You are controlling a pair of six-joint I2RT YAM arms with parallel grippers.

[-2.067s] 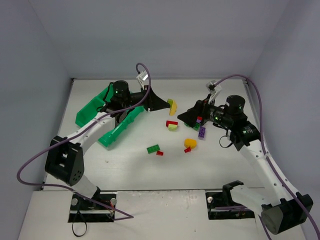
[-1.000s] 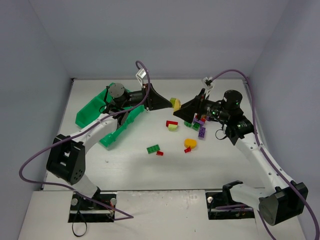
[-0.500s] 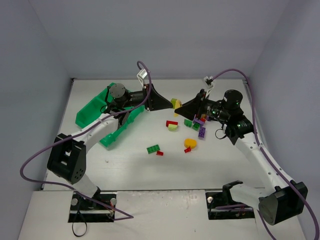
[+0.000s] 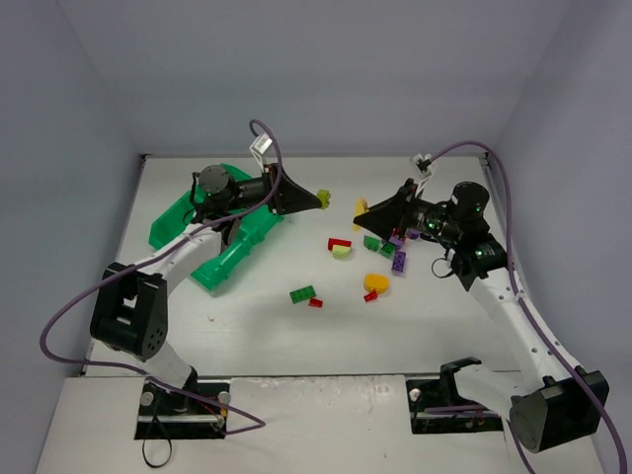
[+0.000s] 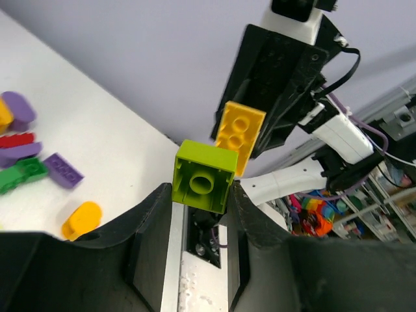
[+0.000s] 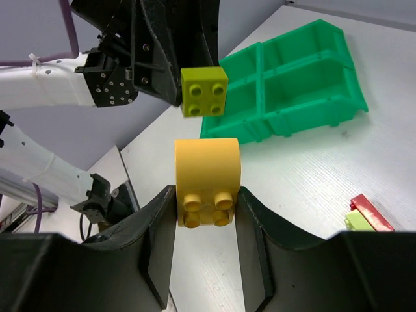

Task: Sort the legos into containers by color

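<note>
My left gripper (image 4: 318, 199) (image 5: 201, 188) is shut on a lime lego (image 4: 324, 198) (image 5: 205, 175), held in the air right of the containers, a green tray (image 4: 178, 222) (image 6: 292, 84) with four compartments. Facing it a short gap away, my right gripper (image 4: 365, 209) (image 6: 207, 195) is shut on a yellow lego with a rounded end (image 4: 359, 208) (image 6: 207, 179). In the right wrist view the lime lego (image 6: 204, 91) hangs just above the yellow one. Loose legos lie on the table: a red and lime pair (image 4: 339, 246), green (image 4: 371, 243), purple (image 4: 398, 261), yellow (image 4: 375, 283).
A green brick (image 4: 302, 293) and a small red one (image 4: 316, 302) lie nearer the front, another red one (image 4: 370, 295) beside the yellow. My left arm crosses over the tray's right side. Grey walls stand close around the white table (image 4: 257, 326).
My right gripper has shut on the yellow lego. The lime and yellow legos, together between both grippers before, are now apart; my left gripper has drawn back to the left with the lime one.
</note>
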